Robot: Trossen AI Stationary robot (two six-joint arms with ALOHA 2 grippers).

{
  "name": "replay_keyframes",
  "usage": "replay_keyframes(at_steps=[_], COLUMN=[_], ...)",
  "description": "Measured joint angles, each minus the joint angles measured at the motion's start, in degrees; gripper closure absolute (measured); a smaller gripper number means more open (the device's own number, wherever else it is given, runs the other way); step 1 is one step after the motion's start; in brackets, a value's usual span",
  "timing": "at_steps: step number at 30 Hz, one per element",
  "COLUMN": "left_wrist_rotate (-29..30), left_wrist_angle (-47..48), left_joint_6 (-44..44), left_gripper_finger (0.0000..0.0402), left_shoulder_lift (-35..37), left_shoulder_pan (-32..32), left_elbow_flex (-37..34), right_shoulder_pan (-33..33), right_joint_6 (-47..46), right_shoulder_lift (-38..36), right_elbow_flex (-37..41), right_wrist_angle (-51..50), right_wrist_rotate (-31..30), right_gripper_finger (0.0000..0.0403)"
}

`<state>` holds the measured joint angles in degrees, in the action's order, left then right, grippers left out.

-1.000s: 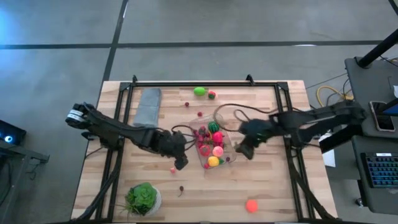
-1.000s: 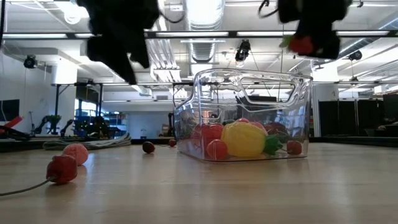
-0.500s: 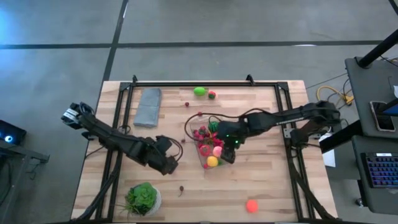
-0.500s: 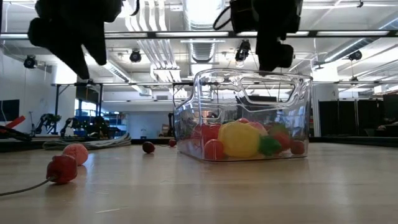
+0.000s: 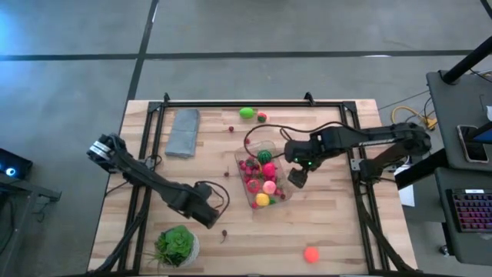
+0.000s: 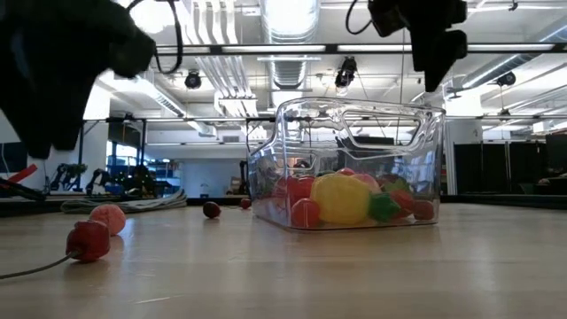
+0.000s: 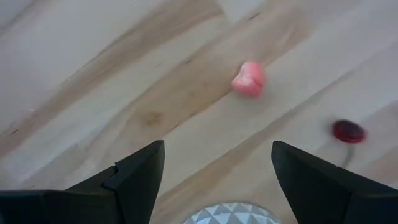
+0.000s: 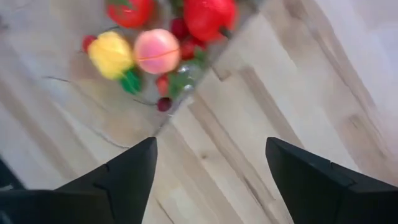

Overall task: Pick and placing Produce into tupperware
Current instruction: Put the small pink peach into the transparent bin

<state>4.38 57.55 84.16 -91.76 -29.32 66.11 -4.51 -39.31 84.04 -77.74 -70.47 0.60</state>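
The clear tupperware (image 5: pixel 261 181) stands mid-table with red, yellow, pink and green produce (image 6: pixel 345 197) in it. My right gripper (image 5: pixel 296 177) hangs open and empty above the tub's right rim; its wrist view shows the tub's corner (image 8: pixel 186 93) and the fruit inside. My left gripper (image 5: pixel 206 215), open and pointing down, hovers near the table's near-left part, above a pink piece (image 7: pixel 249 79) and a dark red cherry (image 7: pixel 348 131) that lie on the wood. Loose green (image 5: pixel 246 113) and red (image 5: pixel 262 117) pieces lie at the far edge, and an orange-red one (image 5: pixel 310 254) at the near edge.
A grey folded cloth (image 5: pixel 183 132) lies far left. A leafy green head in a white bowl (image 5: pixel 177 245) stands at the near left, close to my left gripper. Small berries (image 5: pixel 247 141) lie beyond the tub. In the low view a red piece (image 6: pixel 89 239) lies by a thin cord.
My right gripper carried a red piece leftward over the tupperware, opened and let it fall in, then drew back right, empty. My left gripper moved from beside the tub toward the table's near-left, sinking and turning, still open.
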Motion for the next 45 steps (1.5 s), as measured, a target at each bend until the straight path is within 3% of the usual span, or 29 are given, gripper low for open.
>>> replay_keyframes(at_steps=[10, 16, 27, 37, 45], left_wrist_rotate=[-1.03, -0.59, 0.6, 0.37, -1.32], left_wrist_angle=[-4.24, -9.89, -10.95, -11.76, -14.03], left_joint_6=[0.04, 0.03, -0.01, -0.47, -0.52], left_gripper_finger=[0.012, 0.012, 0.0123, 0.0184, 0.0203], left_shoulder_lift=[-6.45, -7.61, -9.43, -10.68, -13.09], left_shoulder_pan=[0.43, 1.26, 3.8, 4.97, 4.99], left_elbow_flex=[0.0, 0.15, 0.11, 0.11, 0.11], right_shoulder_pan=[-0.09, -0.09, -0.09, -0.09, -0.09], right_joint_6=[-4.25, -4.24, -4.2, -3.68, -2.86], right_shoulder_lift=[-3.02, -3.02, -3.02, -3.02, -3.02], right_elbow_flex=[5.01, 5.67, 5.88, 5.88, 5.88], right_wrist_angle=[0.81, 1.05, 2.18, 2.2, 2.23], right_wrist_rotate=[-0.76, -0.76, -0.74, -0.76, -0.82], right_gripper_finger=[0.0111, 0.0115, 0.0117, 0.0119, 0.0119])
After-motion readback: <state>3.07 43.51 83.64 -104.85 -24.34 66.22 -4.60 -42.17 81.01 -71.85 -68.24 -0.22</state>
